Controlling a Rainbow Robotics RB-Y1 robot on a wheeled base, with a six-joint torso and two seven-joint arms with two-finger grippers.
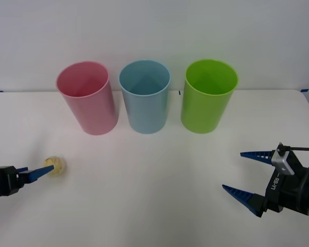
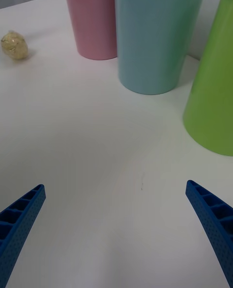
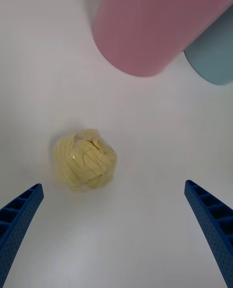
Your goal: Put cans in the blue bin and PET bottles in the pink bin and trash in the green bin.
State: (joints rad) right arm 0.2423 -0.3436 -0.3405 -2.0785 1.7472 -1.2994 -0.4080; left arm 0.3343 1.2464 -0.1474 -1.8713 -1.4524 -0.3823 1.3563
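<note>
The trash (image 1: 55, 165), a small pale yellow wrinkly ball, lies on the white table at the front left. My left gripper (image 1: 39, 170) is open just behind it, low over the table. In the left wrist view the trash (image 3: 86, 160) sits a little ahead of the left gripper (image 3: 112, 186), nearer one finger than the other, touching neither. The pink bin (image 1: 87, 98), blue bin (image 1: 144, 96) and green bin (image 1: 208, 96) stand upright in a row at the back. My right gripper (image 1: 233, 171) hangs open and holds nothing at the front right.
The white table (image 1: 154, 180) runs to a pale wall behind the bins. The right wrist view shows the pink bin (image 2: 92, 16), blue bin (image 2: 155, 30), green bin (image 2: 213, 84) and the trash (image 2: 14, 45) far off across bare tabletop.
</note>
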